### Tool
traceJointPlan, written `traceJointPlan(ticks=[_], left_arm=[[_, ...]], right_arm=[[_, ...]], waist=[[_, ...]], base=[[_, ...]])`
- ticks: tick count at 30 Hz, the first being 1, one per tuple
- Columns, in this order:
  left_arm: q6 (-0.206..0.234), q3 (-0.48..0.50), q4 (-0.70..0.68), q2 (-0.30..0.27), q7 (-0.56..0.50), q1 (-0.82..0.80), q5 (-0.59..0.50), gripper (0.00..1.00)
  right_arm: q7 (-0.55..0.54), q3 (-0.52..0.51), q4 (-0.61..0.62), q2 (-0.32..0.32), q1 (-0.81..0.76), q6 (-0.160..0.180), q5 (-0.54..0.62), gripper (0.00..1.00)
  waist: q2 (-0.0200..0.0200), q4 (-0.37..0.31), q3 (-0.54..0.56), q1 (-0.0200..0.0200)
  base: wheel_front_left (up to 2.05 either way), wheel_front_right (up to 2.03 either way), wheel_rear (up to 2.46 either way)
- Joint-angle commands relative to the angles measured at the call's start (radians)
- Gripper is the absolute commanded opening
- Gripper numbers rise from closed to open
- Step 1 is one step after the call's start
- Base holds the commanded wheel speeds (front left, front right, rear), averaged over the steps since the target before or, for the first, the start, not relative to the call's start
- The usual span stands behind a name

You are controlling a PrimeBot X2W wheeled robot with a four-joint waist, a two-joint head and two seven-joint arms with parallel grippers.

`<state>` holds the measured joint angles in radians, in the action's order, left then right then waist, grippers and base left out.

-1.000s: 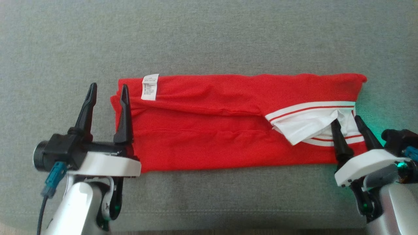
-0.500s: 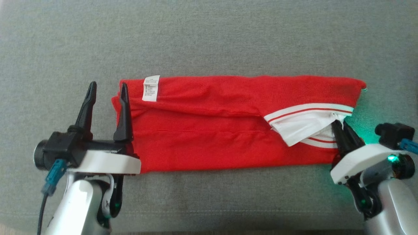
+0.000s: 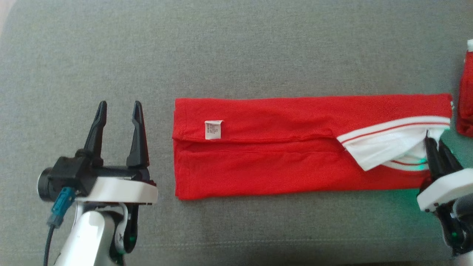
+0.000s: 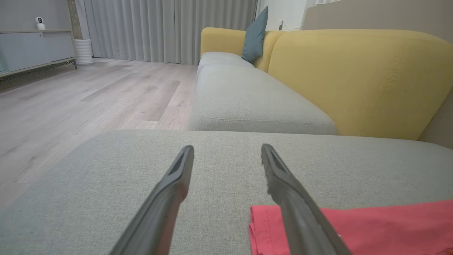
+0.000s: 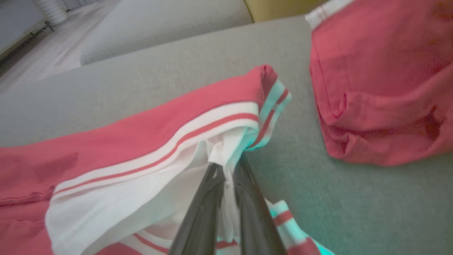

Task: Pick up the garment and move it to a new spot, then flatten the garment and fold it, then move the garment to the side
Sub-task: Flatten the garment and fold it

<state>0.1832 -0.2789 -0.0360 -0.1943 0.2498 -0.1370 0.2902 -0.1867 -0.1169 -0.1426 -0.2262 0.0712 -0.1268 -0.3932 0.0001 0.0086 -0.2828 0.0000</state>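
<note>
**One printed label, nothing legible**
A small white care label [image 3: 214,129] lies on the red garment [image 3: 281,166]. In the head view it sits near the garment's left end, its lower edge touching the fold line that runs along the garment's length. Several short rows of dark print cross the label. They are too small and blurred to make out any word, number or brand.

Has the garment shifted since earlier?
Yes, the garment went right: its left edge lay under the left hand's finger; now bare sofa separates them, the right hand gripping it.
</note>
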Motion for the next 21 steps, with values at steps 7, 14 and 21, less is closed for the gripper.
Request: traceJointPlan(ticks=[7, 14, 21], left_arm=[[-0.008, 0.039, -0.021, -0.01, 0.012, 0.002, -0.008, 1.0], [-0.015, 0.022, -0.013, -0.002, 0.012, 0.0, -0.003, 1.0], [-0.023, 0.006, 0.001, 0.014, 0.012, -0.006, 0.001, 1.0]], right_arm=[[-0.114, 0.123, 0.279, 0.005, 0.058, -0.004, 0.067, 0.0], [-0.195, 0.41, 0.328, 0.113, 0.15, -0.004, 0.045, 0.0], [-0.092, 0.627, 0.091, 0.174, 0.232, -0.004, -0.029, 0.0]], waist=[[-0.0001, -0.005, 0.041, 0.0], [-0.0001, 0.023, 0.062, 0.0], [-0.0001, 0.078, 0.051, 0.0]], base=[[0.0, 0.0, 0.0], [0.0, 0.0, 0.0], [0.0, 0.0, 0.0]])
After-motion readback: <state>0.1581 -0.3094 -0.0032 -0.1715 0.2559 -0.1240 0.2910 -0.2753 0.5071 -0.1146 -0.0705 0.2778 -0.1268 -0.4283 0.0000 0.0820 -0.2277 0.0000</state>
